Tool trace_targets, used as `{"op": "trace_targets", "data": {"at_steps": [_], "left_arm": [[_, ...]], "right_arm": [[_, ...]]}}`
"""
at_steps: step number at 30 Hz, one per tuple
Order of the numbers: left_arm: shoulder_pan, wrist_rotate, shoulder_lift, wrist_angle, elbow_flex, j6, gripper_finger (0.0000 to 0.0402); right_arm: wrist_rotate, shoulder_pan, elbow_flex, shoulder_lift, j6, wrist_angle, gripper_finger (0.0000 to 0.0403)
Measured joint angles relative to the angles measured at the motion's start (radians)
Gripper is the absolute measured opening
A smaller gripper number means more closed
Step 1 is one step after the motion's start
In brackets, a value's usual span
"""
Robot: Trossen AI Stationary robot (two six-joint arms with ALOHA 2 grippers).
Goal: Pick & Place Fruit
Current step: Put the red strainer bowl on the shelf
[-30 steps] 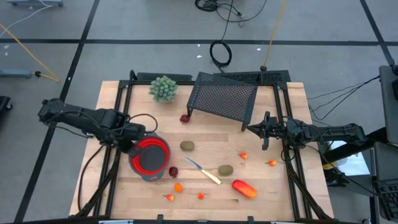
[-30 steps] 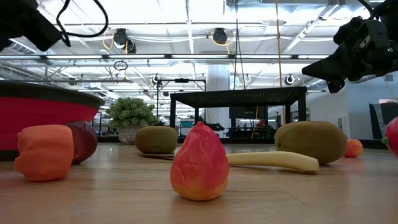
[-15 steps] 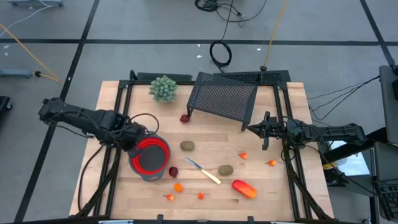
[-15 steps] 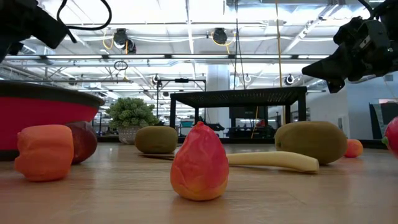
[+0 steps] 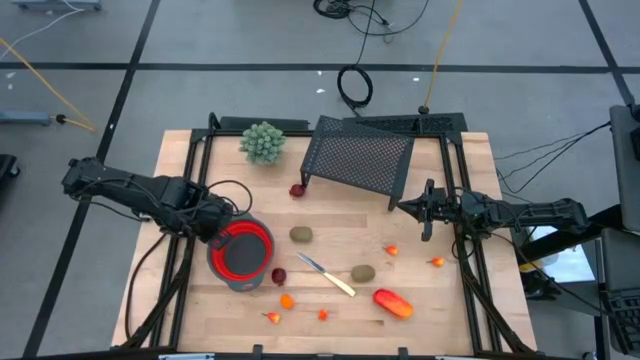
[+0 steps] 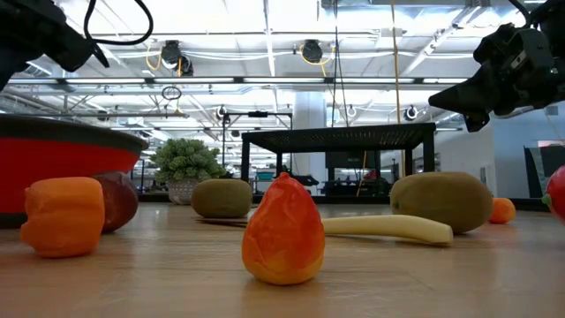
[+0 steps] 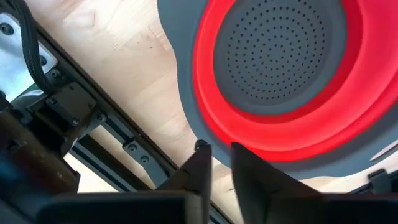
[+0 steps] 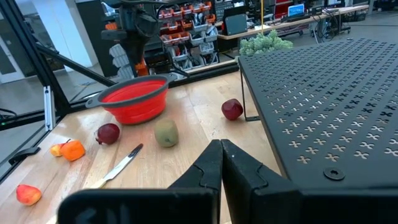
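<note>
Fruit: small toy pieces lie scattered on the wooden surface [image 5: 330, 215]; two brown kiwi-like ovals [image 5: 301, 234] [image 5: 363, 272], two dark red round ones [image 5: 297, 190] [image 5: 279, 275], a long orange-red piece [image 5: 393, 303] and tiny orange bits [image 5: 287, 300].
Bowl: round red perforated bowl with grey rim [image 5: 241, 252], near the left edge; inside looks empty in the left wrist view.
Knife: slim, pale-handled knife [image 5: 326, 275], between the kiwis.
Left gripper [image 5: 222, 228]: above the bowl's rim, jaws a narrow slit apart, pinching nothing.
Right gripper [image 5: 428, 213]: hovers by the black mesh rack [image 5: 360, 156], jaws pressed together, empty.
Progress: judging by this, no fruit placed; every visible piece left.
</note>
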Motion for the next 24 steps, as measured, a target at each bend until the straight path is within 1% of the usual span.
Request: {"op": "trace_targets", "data": {"at_steps": [4, 8, 12, 15, 18, 21, 24], "left_arm": [[0.0, 0.0, 0.0, -0.001, 0.0, -0.033, 0.0143], [0.0, -0.003, 0.0, -0.001, 0.0, -0.008, 0.0211], [0.0, -0.044, 0.0, 0.013, 0.0, 0.023, 0.0258], [0.0, -0.053, 0.0, 0.034, 0.0, 0.024, 0.0278], [-0.007, -0.056, 0.0, 0.033, 0.0, 0.015, 0.029], [-0.017, -0.064, 0.0, 0.031, 0.0, -0.046, 0.0295], [-0.034, -0.072, 0.003, 0.032, 0.0, -0.143, 0.0296]], "right_arm": [[0.0, 0.0, 0.0, 0.0, 0.0, 0.0, 0.0], [0.0, 0.0, 0.0, 0.0, 0.0, 0.0, 0.0], [0.0, 0.0, 0.0, 0.0, 0.0, 0.0, 0.0], [0.0, 0.0, 0.0, 0.0, 0.0, 0.0, 0.0], [0.0, 0.0, 0.0, 0.0, 0.0, 0.0, 0.0], [0.0, 0.0, 0.0, 0.0, 0.0, 0.0, 0.0], [0.0, 0.0, 0.0, 0.0, -0.001, 0.0, 0.0]]}}
